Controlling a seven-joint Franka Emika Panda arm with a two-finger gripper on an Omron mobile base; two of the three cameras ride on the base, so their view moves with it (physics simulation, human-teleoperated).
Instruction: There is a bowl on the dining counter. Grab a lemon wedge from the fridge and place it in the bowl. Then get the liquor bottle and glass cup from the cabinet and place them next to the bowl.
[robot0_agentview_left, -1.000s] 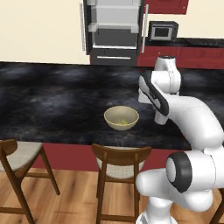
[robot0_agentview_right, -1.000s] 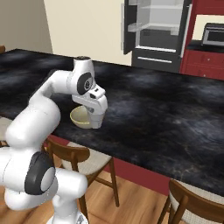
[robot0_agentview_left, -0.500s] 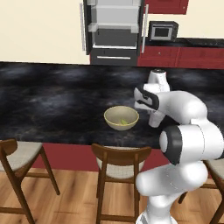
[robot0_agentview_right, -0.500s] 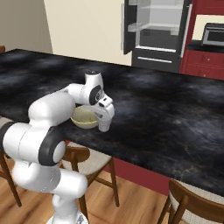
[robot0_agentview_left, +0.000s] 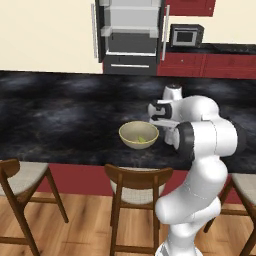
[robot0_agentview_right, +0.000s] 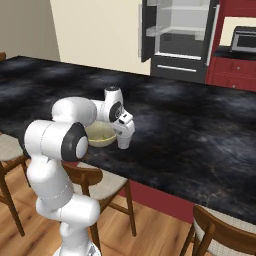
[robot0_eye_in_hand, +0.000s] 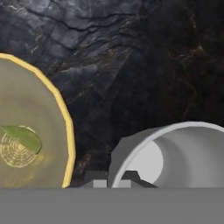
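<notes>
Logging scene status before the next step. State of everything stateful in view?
fridge: doors open
bowl: upright on the dining counter, lemon wedge inside
lemon wedge: lying on the bowl's bottom
glass cup: in the gripper, beside the bowl and not touching it; whether it rests on the counter is unclear
gripper: shut on the cup's rim

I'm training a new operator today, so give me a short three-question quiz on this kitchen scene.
1. True or false: the lemon wedge lies inside the bowl.
2. The fridge doors stand: A open, B shut.
3. What is at the fingertips of the hand, beside the bowl?
Key: 1 true; 2 A; 3 the glass cup.
</notes>
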